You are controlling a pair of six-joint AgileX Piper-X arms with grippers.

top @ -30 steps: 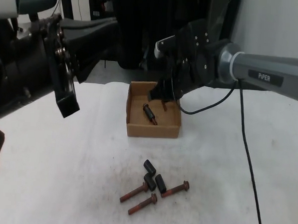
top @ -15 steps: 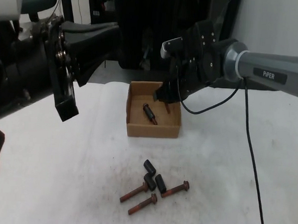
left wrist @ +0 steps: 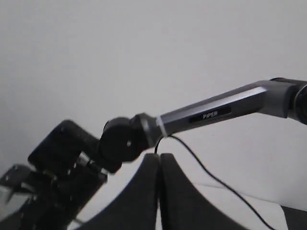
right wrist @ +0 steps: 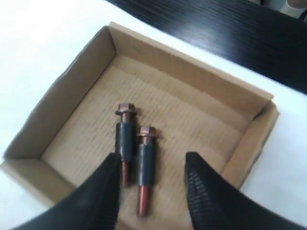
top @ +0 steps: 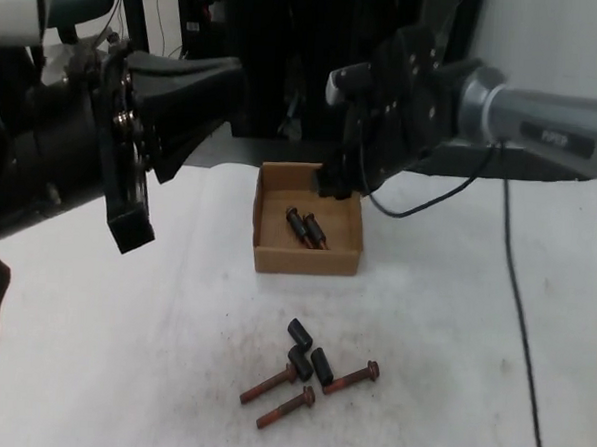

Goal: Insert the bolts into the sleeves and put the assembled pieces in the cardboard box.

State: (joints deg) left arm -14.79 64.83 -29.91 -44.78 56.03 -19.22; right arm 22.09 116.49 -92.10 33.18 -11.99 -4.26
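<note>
The cardboard box [top: 307,256] stands mid-bench and holds two assembled pieces, each a rusty bolt in a black sleeve [right wrist: 126,143] [right wrist: 146,162]; they lie side by side [top: 306,228]. My right gripper [right wrist: 152,189] hangs open and empty above the box, near its back right corner [top: 333,183]. Closer to the bench's front lie three loose black sleeves [top: 300,333] [top: 300,362] [top: 322,366] and three loose bolts [top: 268,383] [top: 286,407] [top: 350,377]. My left gripper [left wrist: 159,156] is raised high at the left [top: 231,75], fingers pressed together, nothing in them.
A black cable [top: 510,295] trails from the right arm across the right side of the white bench cover [top: 121,354]. Dark equipment stands behind the bench. Open white surface lies left and right of the loose parts.
The right gripper let go of the second assembled piece, which now lies in the box beside the first, and it drew up and back. The left arm barely shifted.
</note>
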